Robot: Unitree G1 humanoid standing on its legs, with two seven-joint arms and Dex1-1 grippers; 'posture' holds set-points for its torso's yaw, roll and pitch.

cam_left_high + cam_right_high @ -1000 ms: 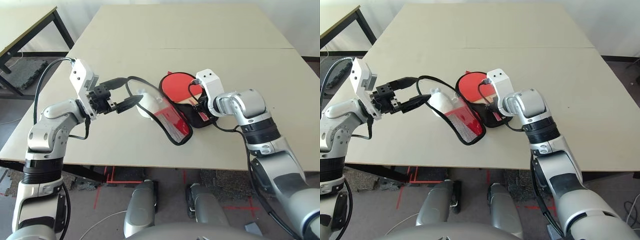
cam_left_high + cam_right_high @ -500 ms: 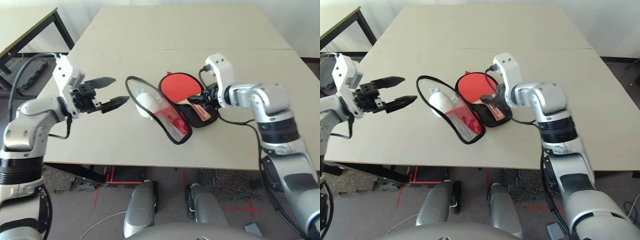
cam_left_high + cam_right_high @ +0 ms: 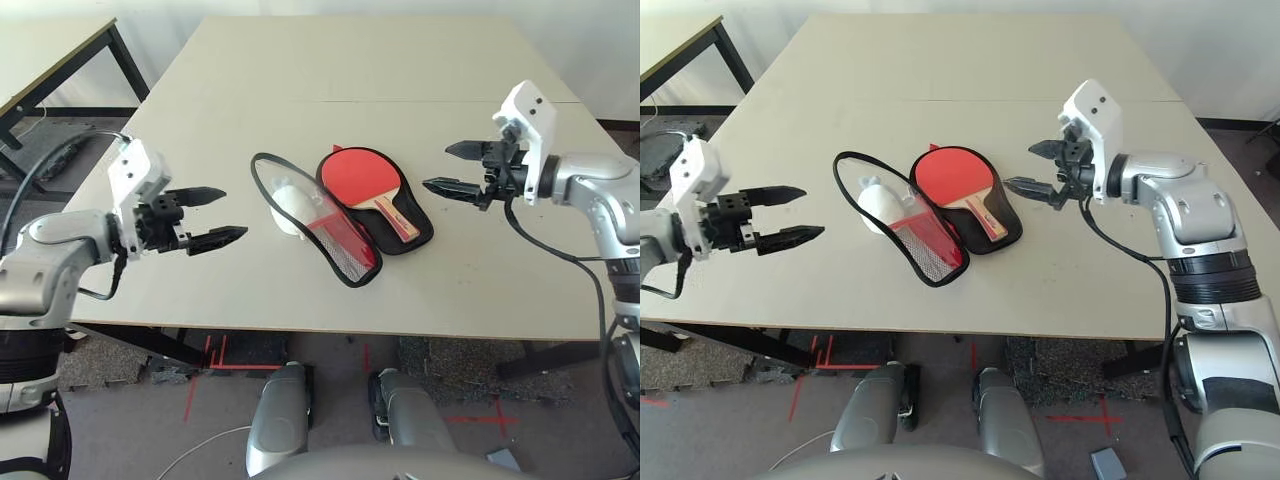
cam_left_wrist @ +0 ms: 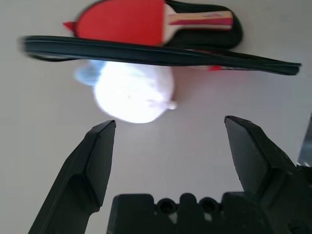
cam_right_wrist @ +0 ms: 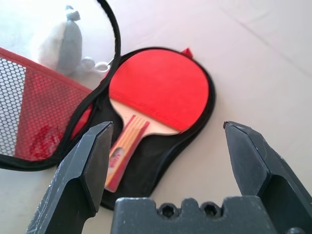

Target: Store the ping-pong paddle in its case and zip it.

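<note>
Left gripper hangs wide open and empty left of the unzipped case, in whose black half the ping-pong paddle lies face up, while right gripper hovers spread and empty beyond.

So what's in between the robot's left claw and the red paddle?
In the left eye view, bare table, then the white lump and the case's open flap sit between the left gripper and the paddle.
</note>
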